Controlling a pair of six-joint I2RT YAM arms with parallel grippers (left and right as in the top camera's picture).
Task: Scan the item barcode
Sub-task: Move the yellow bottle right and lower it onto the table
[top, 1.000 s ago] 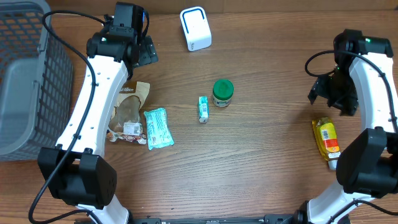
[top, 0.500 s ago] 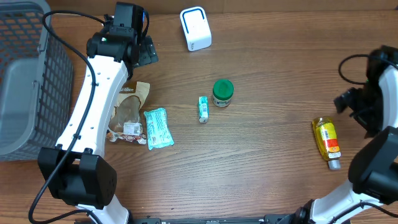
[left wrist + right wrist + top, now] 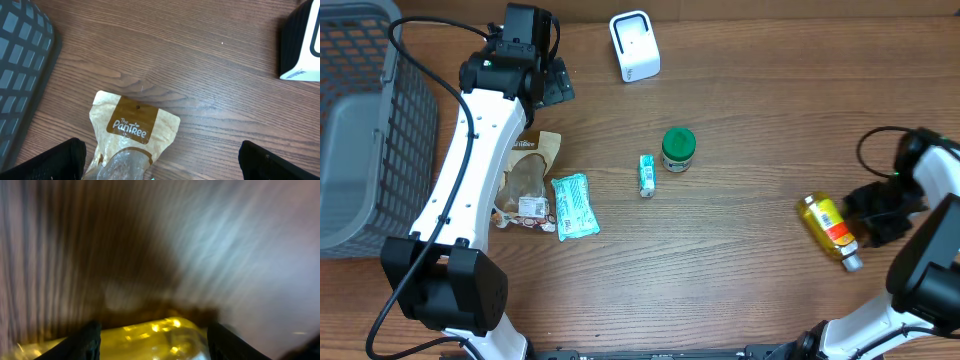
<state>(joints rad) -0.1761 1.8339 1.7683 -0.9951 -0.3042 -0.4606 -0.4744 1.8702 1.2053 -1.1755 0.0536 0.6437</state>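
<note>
A yellow bottle (image 3: 825, 225) with a red-and-yellow label lies tilted on the table at the right, cap toward the front edge. My right gripper (image 3: 865, 218) is against it from the right. The blurred right wrist view shows the bottle (image 3: 150, 337) filling the gap between the two dark fingers (image 3: 87, 342), but the gripper is part open, not gripping it. At the back centre stands the white scanner (image 3: 634, 46), whose edge shows in the left wrist view (image 3: 302, 45). My left gripper (image 3: 552, 88) hangs wide open and holds nothing, above a brown pouch (image 3: 132, 130).
A grey basket (image 3: 350, 120) fills the left side. The brown pouch (image 3: 525, 180) and a teal packet (image 3: 574, 205) lie by the left arm. A small tube (image 3: 646, 175) and a green-lidded jar (image 3: 678, 149) sit mid-table.
My right gripper swung down from the back right to the bottle and narrowed beside it. The bottle shifted left and turned. The left arm stayed still.
</note>
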